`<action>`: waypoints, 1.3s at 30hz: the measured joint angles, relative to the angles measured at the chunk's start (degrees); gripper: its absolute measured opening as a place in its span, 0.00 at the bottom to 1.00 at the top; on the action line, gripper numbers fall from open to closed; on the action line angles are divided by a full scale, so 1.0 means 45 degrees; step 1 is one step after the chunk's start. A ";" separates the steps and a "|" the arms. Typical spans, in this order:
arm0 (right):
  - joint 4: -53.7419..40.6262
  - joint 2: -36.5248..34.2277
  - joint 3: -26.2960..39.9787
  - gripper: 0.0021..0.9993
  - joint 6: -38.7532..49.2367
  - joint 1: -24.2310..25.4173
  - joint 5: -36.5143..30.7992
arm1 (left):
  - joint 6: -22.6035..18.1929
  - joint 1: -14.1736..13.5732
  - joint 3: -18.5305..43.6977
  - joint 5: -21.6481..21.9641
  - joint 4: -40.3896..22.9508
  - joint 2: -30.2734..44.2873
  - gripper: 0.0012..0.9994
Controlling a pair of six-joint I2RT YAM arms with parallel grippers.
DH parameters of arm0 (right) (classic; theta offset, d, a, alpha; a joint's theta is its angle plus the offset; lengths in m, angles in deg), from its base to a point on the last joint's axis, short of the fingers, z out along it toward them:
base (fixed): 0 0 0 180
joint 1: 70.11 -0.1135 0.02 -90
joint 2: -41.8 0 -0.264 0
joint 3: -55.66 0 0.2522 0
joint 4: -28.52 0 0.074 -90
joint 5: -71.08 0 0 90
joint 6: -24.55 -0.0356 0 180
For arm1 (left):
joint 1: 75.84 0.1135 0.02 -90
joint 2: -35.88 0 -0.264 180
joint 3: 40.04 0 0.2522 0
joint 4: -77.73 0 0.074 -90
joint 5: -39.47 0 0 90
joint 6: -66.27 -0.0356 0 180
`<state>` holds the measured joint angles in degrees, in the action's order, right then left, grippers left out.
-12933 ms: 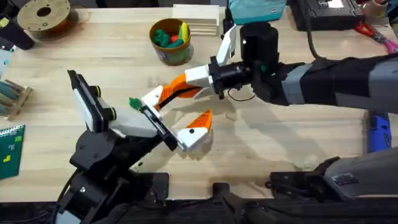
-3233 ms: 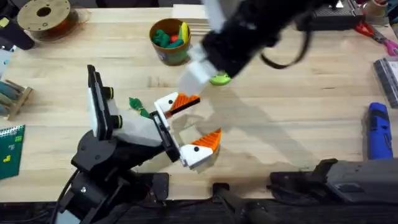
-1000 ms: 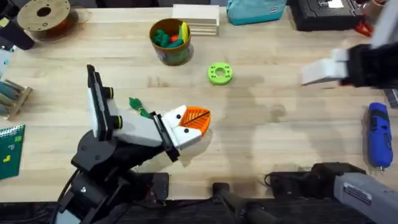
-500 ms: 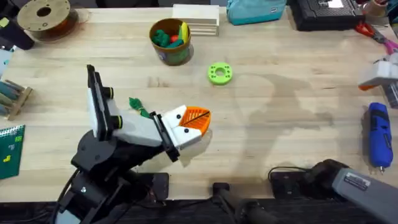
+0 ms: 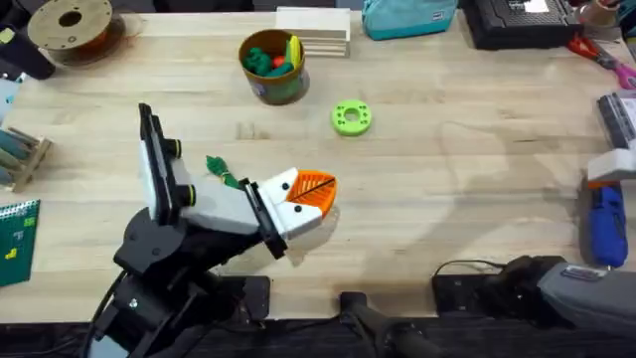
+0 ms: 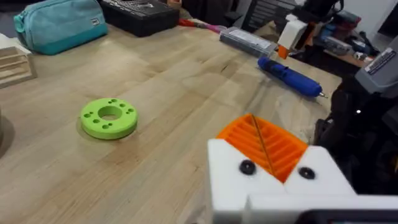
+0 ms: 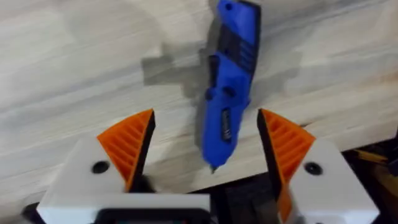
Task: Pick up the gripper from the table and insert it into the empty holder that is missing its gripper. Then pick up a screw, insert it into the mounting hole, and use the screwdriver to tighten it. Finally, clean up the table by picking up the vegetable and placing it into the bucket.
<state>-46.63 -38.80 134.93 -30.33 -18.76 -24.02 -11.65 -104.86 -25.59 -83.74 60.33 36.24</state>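
While the right gripper [image 7: 205, 152] hangs at the right edge of the pale wooden table [image 5: 437, 189], its two white fingers with orange ribbed pads [image 7: 127, 146] stand wide apart, holding nothing. Between them, in the right wrist view, lies the stubby bright-blue screwdriver [image 7: 228, 81] flat on the wood; from overhead it rests right against that same edge [image 5: 602, 224], partly under the white finger.

Nearer the front edge, left of the middle, the left gripper [image 5: 303, 199] reaches out from its dark base, its white holder blocks [image 5: 283, 189] pressed together with the orange ribbed wedge-shaped finger [image 5: 316, 189] sandwiched at the tip, so the jaws are clenched with nothing else between them. The left wrist view shows the orange ribbed face [image 6: 264, 146] seated in the white block [image 6: 273, 186], with two dark screw holes in the white front.

Just behind that arm's wrist lies the small dark-green leafy toy vegetable [image 5: 224, 171] with its thin stem, on bare wood. Toward the back edge sits the round olive-brown bucket [image 5: 273, 88] with a tan rim, holding red, green and yellow toys. A lime-green plastic ring [image 5: 351, 117] lies flat near the middle, to the right of the bucket. A teal zip pouch [image 5: 407, 15] sits at the back edge.
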 joint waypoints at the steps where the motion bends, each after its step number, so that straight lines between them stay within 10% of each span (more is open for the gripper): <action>1: 0.0212 -0.0248 -0.0027 0.96 0.0259 0.0195 0.0000 | 0.0000 0.0000 0.0000 0.0000 0.0000 0.0000 0.01; 24: 0.2993 -0.4424 -0.0037 0.93 0.1598 0.1185 0.0093 | 0.0000 0.0000 0.0000 0.0000 0.0000 0.0000 0.01; 39: 0.3196 -0.4555 -0.0037 0.02 0.1670 0.1200 0.0849 | 0.0000 0.0000 0.0000 0.0002 0.0000 0.0000 0.01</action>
<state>-32.25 -59.30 134.77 -22.82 -13.36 -20.20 -11.65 -104.86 -25.59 -83.73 60.33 36.24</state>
